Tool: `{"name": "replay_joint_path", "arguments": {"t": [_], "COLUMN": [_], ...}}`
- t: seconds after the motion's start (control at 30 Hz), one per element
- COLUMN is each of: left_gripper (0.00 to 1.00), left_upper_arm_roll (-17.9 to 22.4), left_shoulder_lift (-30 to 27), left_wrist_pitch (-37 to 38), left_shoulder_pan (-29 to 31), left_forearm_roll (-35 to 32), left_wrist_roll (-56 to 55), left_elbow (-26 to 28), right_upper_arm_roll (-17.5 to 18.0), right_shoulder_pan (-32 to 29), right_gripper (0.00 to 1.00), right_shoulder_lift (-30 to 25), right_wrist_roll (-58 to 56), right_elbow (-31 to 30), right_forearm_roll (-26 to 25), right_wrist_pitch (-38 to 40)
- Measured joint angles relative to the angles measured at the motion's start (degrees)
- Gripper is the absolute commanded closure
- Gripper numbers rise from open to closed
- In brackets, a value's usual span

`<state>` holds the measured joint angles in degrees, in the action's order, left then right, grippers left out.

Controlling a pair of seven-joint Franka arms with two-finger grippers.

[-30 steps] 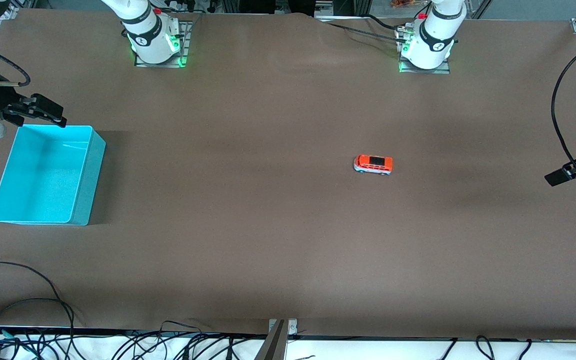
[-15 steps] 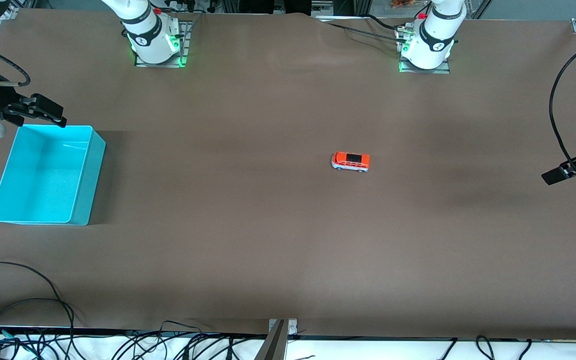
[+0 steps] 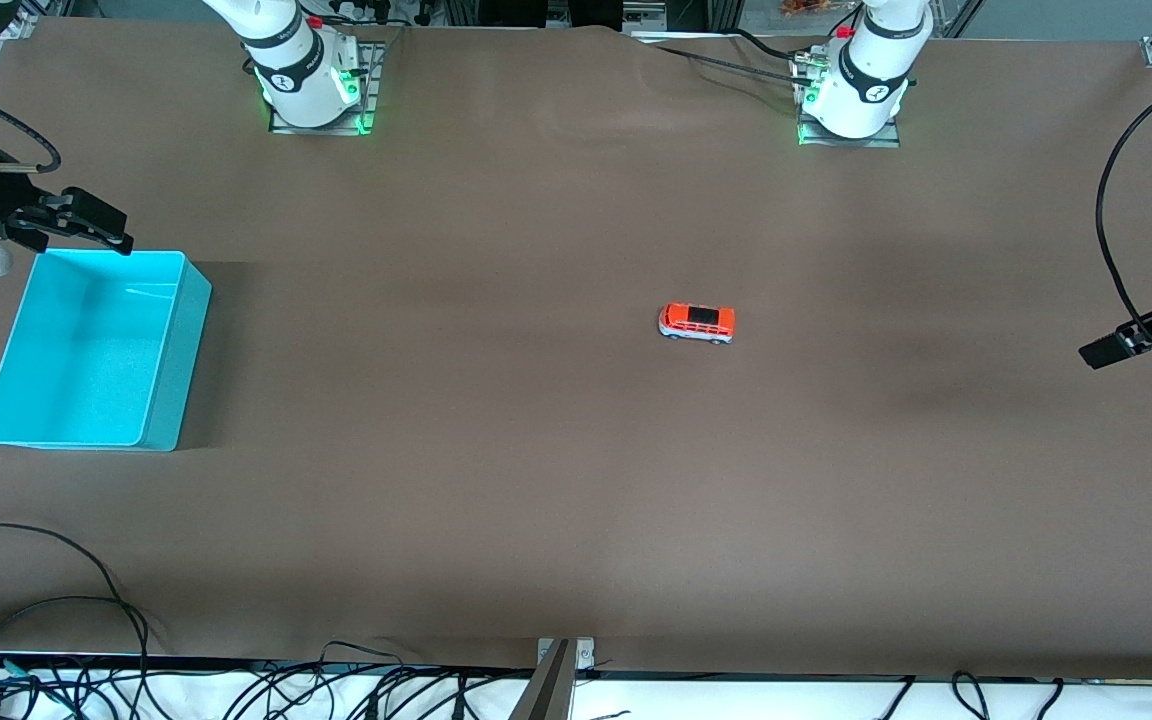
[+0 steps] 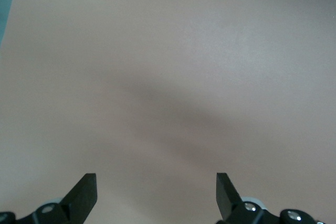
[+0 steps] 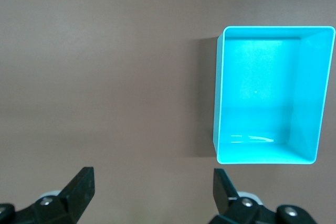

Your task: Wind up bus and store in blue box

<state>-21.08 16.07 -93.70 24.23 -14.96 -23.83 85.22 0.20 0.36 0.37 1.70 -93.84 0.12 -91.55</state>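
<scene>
arms: white rounded shells, black joint bands with small round marks | bases: grey plates, green glow at the foot, red button at each top | grippers: left gripper (image 4: 156, 195) and right gripper (image 5: 153, 190) have black wedge fingers, silver screws on black knuckles | cables: black loops along wrists

Front view: even, diffuse overhead light, sharp focus. Blue box (image 3: 86, 350) casts a soft shadow on the table (image 3: 536, 480) toward the left arm's end; faint glare streak on its inner wall. Left wrist view: pale, washed-out, one broad diffuse shadow band. Right wrist view: sharp, box interior bright.
</scene>
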Motion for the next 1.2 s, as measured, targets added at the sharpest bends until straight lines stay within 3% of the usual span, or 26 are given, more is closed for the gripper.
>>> {"name": "replay_joint_path", "arguments": {"t": [1.2], "left_gripper": [0.0], "left_upper_arm_roll": [-1.6], "left_shoulder_lift": [0.0], "left_wrist_pitch": [0.2], "left_shoulder_pan": [0.0], "left_forearm_roll": [0.1], "left_wrist_roll": [0.4], "left_elbow": [0.0], "right_upper_arm_roll": [0.0], "right_shoulder_pan": [0.0], "right_gripper": [0.0], "right_shoulder_lift": [0.0], "right_wrist_roll": [0.0], "right_elbow": [0.0], "right_forearm_roll": [0.0], "right_wrist_pitch": [0.1]}}
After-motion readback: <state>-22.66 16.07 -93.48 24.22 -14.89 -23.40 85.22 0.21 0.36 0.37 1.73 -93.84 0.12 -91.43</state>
